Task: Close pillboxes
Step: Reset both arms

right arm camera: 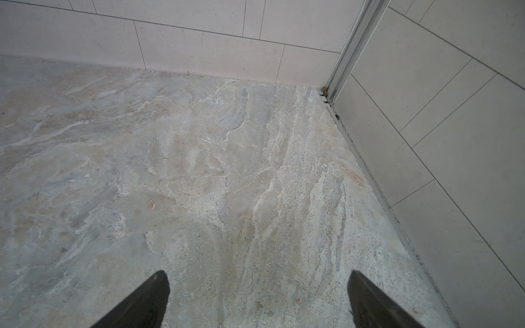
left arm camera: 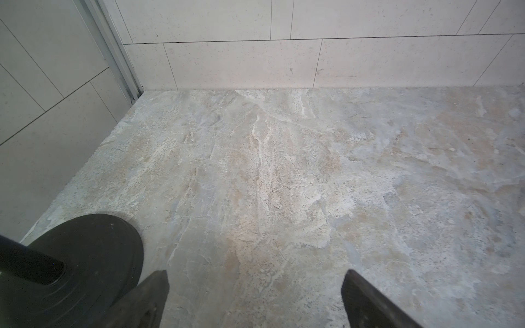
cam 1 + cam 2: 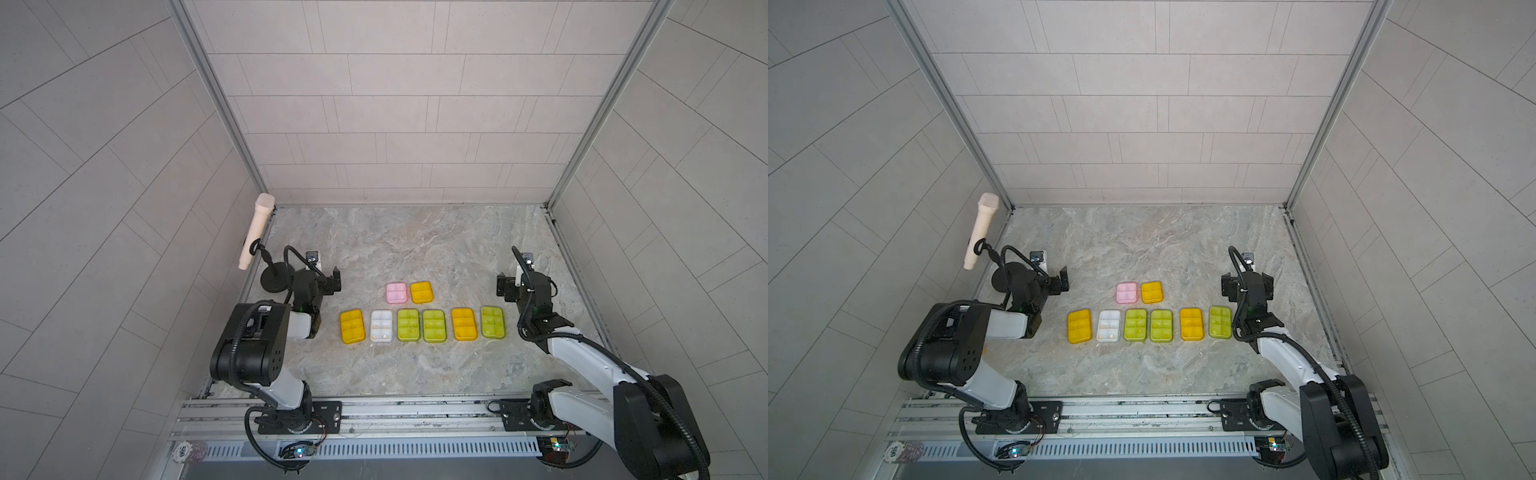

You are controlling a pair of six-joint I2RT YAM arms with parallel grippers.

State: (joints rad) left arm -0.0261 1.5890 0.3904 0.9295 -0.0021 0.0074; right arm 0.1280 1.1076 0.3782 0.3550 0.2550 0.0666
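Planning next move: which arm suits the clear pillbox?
Likely left. The clear pillbox sits second from the row's left end, nearer the open left gripper; the right gripper is beyond the row's far end.

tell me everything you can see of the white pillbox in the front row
The white pillbox is a rounded-rectangular plastic case with six compartments, a few yellowish bits in the near ones. It lies flat on the marble table, between an orange pillbox and a yellow-green pillbox, touching neither. Lid state unclear.
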